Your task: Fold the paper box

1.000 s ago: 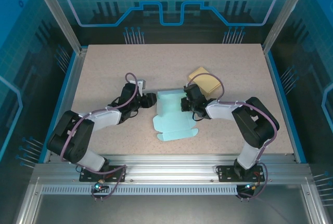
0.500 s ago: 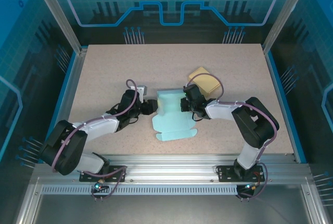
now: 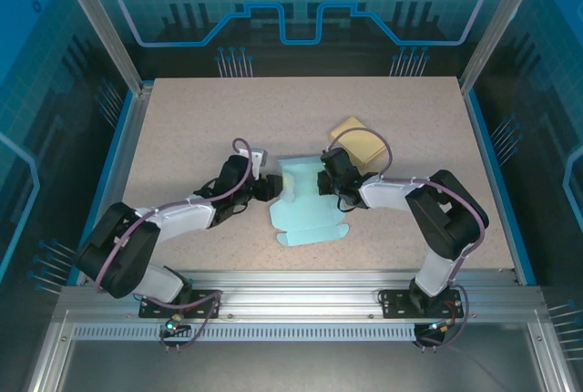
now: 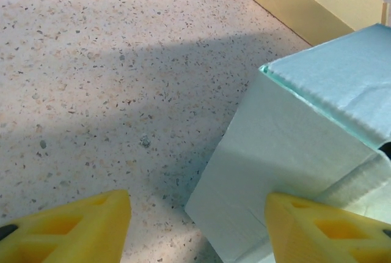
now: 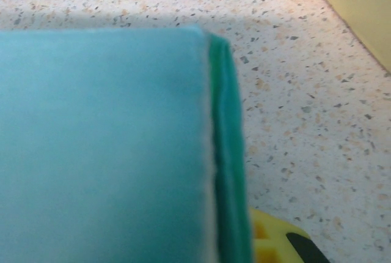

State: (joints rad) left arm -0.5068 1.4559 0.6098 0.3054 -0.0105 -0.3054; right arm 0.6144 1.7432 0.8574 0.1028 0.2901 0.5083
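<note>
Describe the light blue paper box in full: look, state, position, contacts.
The paper box is pale blue thin card, half folded: walls stand up at its far end, while a flat panel with tabbed flaps lies toward the arms. It rests near the middle of the table. The right gripper is shut on its right wall; the left gripper, open, is at its left wall.

Speckled tabletop (image 3: 200,128), blue-lit panel walls (image 3: 364,0)
</note>
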